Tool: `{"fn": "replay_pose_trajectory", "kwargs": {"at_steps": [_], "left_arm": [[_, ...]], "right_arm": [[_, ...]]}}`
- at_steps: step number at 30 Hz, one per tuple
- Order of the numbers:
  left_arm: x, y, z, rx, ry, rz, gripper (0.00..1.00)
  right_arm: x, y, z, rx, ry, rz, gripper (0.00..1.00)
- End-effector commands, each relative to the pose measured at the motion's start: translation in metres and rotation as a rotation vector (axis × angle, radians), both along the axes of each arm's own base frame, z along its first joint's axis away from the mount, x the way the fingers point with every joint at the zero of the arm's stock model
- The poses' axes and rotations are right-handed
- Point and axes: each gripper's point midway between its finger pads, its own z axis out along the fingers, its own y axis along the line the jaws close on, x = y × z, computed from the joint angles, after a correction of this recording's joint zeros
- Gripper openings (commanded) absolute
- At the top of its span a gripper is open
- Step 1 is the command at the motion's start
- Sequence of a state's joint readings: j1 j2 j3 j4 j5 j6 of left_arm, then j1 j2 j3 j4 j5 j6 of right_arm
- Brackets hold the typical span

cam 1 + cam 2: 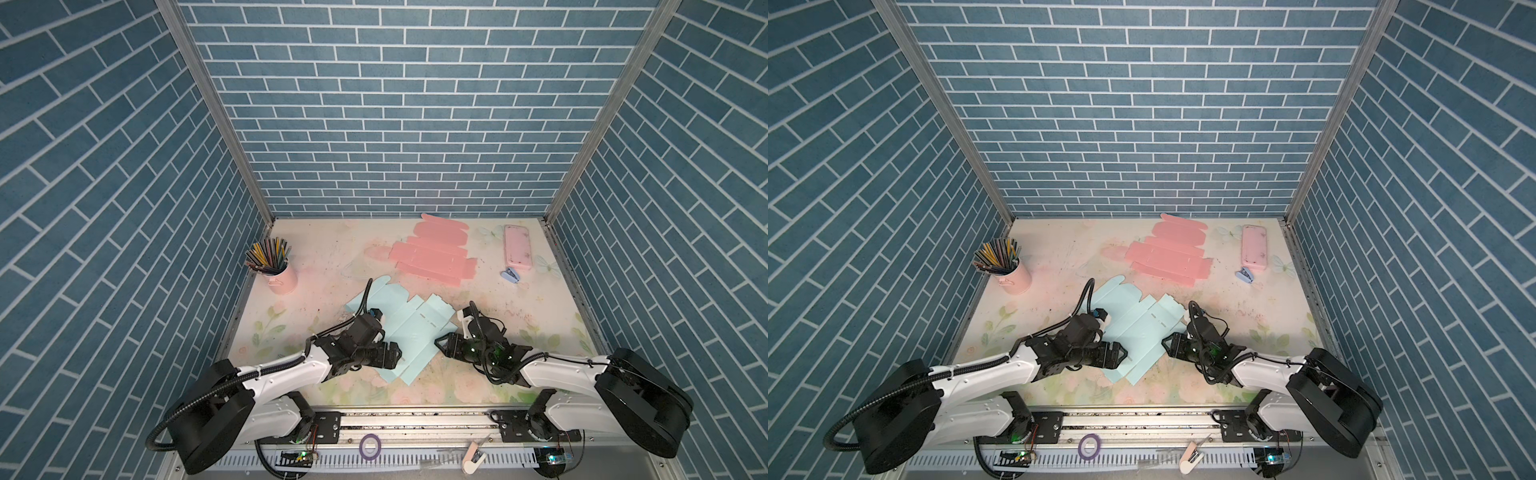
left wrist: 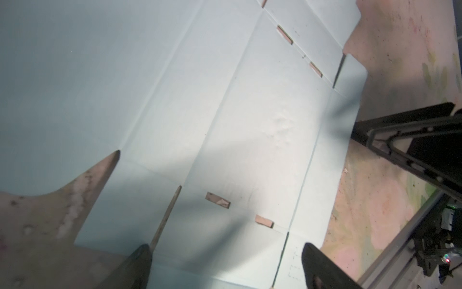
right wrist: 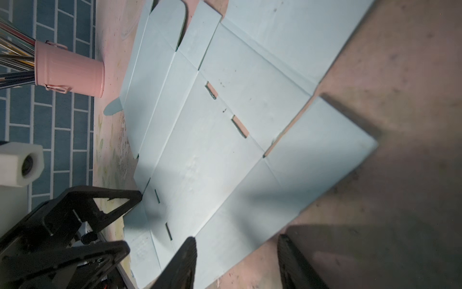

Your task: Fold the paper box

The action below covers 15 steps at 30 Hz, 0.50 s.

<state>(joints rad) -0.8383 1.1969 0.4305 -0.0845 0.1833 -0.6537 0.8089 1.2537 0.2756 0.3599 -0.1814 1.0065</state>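
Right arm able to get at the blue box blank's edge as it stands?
Likely yes: the right gripper sits, jaws apart, at the edge of the blue box blank, with nothing lying between them.

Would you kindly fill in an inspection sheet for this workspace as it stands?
Surface: floral table, stained and speckled.
Job's things: blue box blank flat, unfolded; pink box blank flat behind it.
Clutter: pencil cup, pink case, small blue object, purple tape roll on the front rail.
End effectors: left end effector open above the blue box blank; right end effector open at its edge.
Cables: left wrist cable arcs over the blank.
Surroundings: blue brick walls on three sides.
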Motion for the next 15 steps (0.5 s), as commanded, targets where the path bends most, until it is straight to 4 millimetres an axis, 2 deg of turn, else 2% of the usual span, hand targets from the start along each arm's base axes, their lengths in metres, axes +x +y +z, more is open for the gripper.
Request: {"fn": "replay_pose_trajectory", "kwargs": {"at_steps": [1, 5, 12, 15], "left_arm": [[-0.016, -0.009, -0.003, -0.021, 0.045, 0.005, 0.95], [-0.026, -0.025, 0.001, -0.076, 0.059, -0.022, 0.95], [-0.033, -0.029, -0.019, -0.051, 0.088, -0.042, 0.95], [-0.036, -0.037, -0.02, -0.061, 0.094, -0.059, 0.95]], "right_arm": [[-0.009, -0.017, -0.016, -0.045, 0.066, -0.036, 0.53], [-0.006, -0.024, -0.013, -0.04, 0.061, -0.063, 0.52], [-0.001, -0.03, -0.011, -0.032, 0.06, -0.085, 0.51], [0.001, -0.03, -0.013, -0.023, 0.065, -0.088, 0.51]]}}
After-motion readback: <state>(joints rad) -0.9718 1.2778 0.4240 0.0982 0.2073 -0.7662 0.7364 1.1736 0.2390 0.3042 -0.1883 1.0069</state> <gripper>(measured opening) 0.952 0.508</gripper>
